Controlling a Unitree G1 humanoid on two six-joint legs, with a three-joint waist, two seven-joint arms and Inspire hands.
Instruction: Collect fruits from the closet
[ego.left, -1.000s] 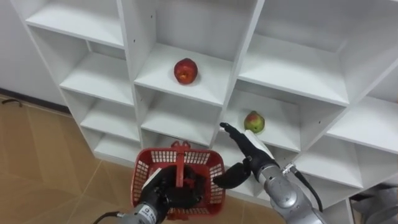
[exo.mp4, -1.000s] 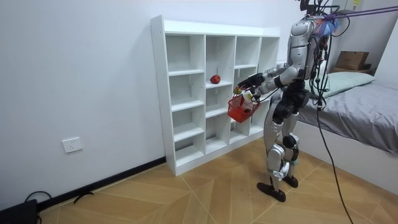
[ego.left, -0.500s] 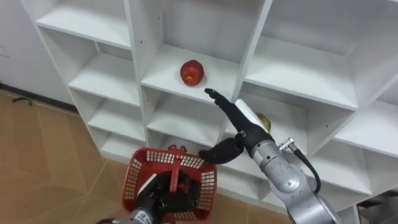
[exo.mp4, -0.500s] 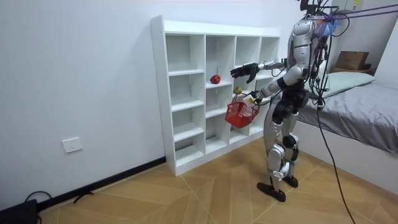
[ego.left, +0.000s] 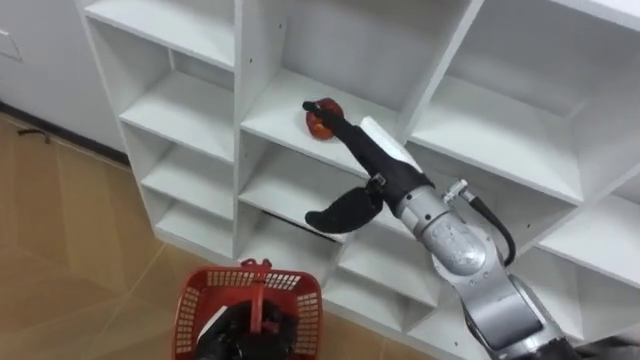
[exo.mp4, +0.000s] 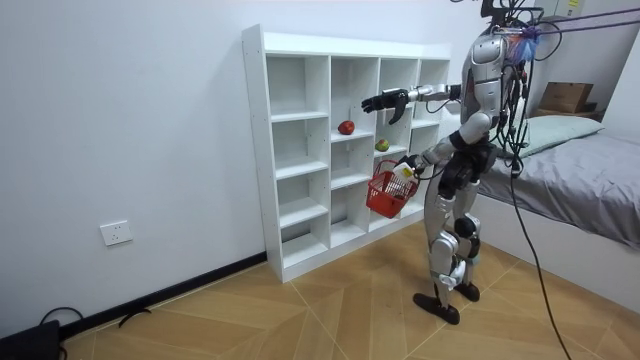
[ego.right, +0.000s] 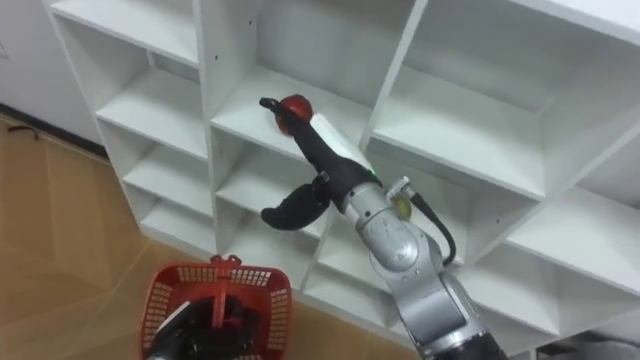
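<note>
The red apple (ego.left: 316, 122), round and glossy, is sitting on a smooth white board of the closet (ego.left: 200, 110), back from the board's front edge, with bare board on both sides. The right hand (ego.left: 378, 168) is hanging before that open compartment with its dark fingers straight and its thumb spread downward, gripping nothing; the room view is showing it apart from the apple. A greenish fruit (exo.mp4: 382, 145) is lying near the front edge of a lower board one column over. The left hand (ego.left: 238, 332) is curling round the handle of the red plastic lattice basket (ego.left: 195, 308), which is hanging low, clear of the closet's front.
</note>
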